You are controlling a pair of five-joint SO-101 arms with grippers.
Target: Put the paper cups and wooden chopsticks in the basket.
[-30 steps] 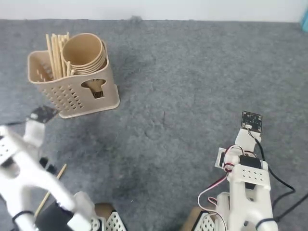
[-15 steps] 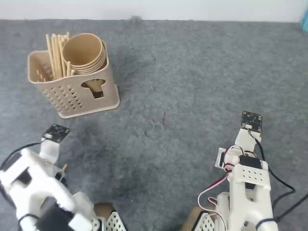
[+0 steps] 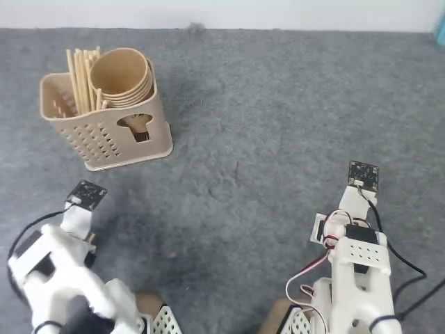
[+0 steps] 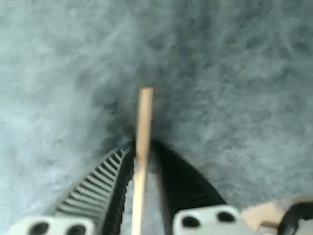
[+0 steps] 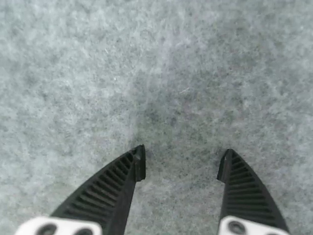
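At the grey mat's [image 3: 278, 104] near-left corner, the left gripper [image 4: 142, 149] is clamped on a single wooden chopstick [image 4: 145, 105], its tip jutting past the jaws. The basket [image 3: 118, 142], by the far-left corner, already holds stacked paper cups [image 3: 122, 73] and other chopsticks [image 3: 80, 73]. The right gripper [image 5: 182, 164] hangs spread and empty over bare mat. The stick looks light, stiff and slim, likely to pivot; a hold nearer mid-length should steady it
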